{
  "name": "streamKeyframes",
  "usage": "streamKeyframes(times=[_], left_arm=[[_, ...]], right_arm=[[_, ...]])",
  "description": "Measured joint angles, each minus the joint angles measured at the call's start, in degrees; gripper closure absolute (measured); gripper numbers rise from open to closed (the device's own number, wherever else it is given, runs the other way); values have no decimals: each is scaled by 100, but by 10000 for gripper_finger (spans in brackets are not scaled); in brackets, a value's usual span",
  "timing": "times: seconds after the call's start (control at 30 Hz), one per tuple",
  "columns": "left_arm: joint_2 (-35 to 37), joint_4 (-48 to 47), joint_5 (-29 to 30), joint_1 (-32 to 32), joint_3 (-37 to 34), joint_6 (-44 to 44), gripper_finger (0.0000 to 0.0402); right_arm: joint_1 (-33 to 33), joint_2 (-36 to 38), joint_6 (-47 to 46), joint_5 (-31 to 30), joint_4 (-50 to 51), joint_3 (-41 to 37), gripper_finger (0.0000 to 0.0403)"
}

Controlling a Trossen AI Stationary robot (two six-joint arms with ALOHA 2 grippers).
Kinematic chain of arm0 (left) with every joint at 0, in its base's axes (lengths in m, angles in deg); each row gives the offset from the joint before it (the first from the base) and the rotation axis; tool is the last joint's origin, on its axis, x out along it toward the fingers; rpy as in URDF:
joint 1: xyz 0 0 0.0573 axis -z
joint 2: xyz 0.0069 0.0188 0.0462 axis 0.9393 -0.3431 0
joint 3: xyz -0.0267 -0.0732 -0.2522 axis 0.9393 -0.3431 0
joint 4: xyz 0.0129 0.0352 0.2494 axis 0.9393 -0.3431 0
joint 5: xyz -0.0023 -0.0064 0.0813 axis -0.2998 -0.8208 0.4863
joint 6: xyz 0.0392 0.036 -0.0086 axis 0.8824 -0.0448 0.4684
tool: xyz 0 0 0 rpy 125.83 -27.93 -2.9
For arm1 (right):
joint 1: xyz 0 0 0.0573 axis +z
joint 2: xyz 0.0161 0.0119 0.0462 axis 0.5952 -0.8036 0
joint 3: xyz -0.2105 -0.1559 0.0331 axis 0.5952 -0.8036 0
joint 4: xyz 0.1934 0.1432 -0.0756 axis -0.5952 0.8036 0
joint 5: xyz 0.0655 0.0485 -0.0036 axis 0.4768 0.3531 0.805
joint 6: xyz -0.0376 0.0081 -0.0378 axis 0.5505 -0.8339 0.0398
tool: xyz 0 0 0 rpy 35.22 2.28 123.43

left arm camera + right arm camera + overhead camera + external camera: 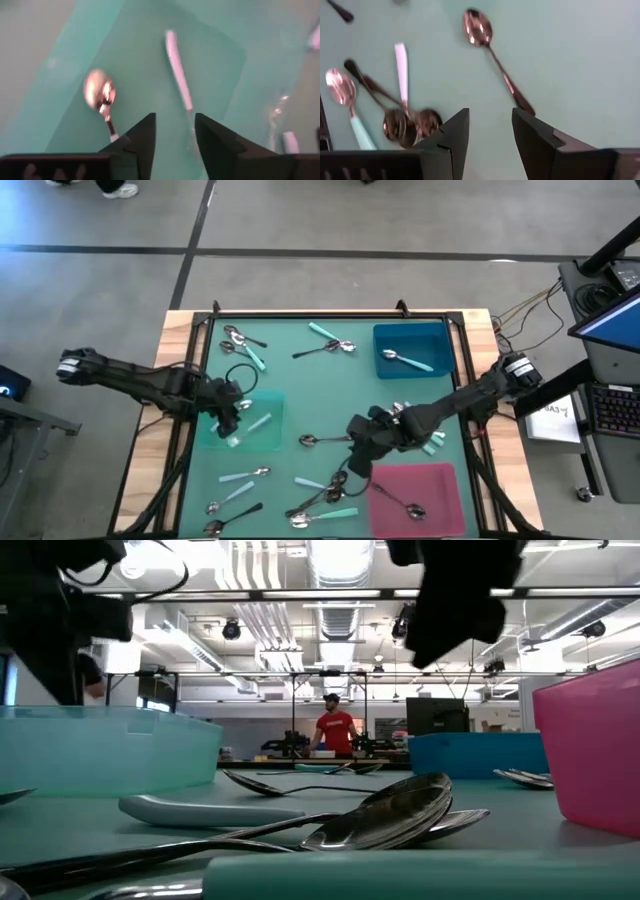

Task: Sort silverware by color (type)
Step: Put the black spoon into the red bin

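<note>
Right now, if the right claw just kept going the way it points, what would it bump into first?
Probably the all-metal spoon lying on the green mat just ahead of the open right claw; depth is hard to judge.

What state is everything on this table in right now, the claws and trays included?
left gripper: open, empty, above the teal tray.
right gripper: open, empty, above loose spoons on the mat.
teal tray: holds pale-handled spoons.
blue tray: holds one spoon.
pink tray: holds one dark spoon.
loose spoons: scattered on the mat, unsorted.
</note>
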Motion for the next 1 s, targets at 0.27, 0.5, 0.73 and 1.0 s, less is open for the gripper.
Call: streamKeyframes(times=[0.27, 0.5, 0.73, 1.0], left_arm=[[-61, 34, 0, 0, 557, 761, 247], [12, 36, -3, 0, 891, 761, 246], [30, 40, -2, 0, 1036, 760, 246], [2, 27, -114, 0, 921, 759, 246]], right_arm=[[-152, -767, 1832, 51, -771, -16, 267], [-396, -1481, 2849, 44, -830, 460, 268], [-765, -2114, 3062, 508, -766, 721, 274], [-1045, -2266, 3147, 828, -743, 785, 297]])
